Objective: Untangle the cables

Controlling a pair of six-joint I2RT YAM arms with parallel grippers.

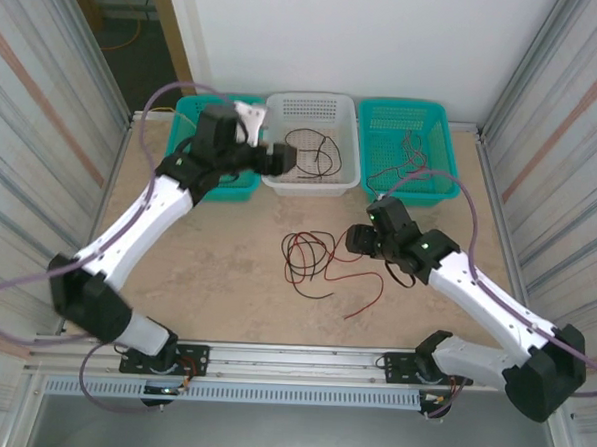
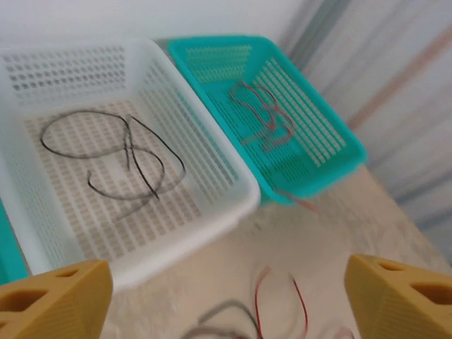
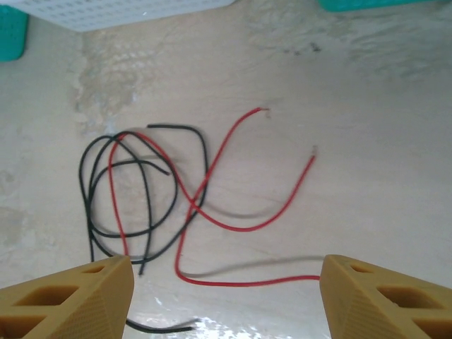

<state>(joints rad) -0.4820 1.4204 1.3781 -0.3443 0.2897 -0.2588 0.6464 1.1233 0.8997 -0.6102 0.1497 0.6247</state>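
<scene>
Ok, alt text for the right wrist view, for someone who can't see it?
Two red cables and black cables lie loosely tangled on the beige table, crossing each other. The open right gripper hovers over them, holding nothing.

Open tabletop (image 1: pixel 226 270) all around the tangled cables (image 1: pixel 312 258); row of baskets (image 1: pixel 320 188) along the far edge
</scene>
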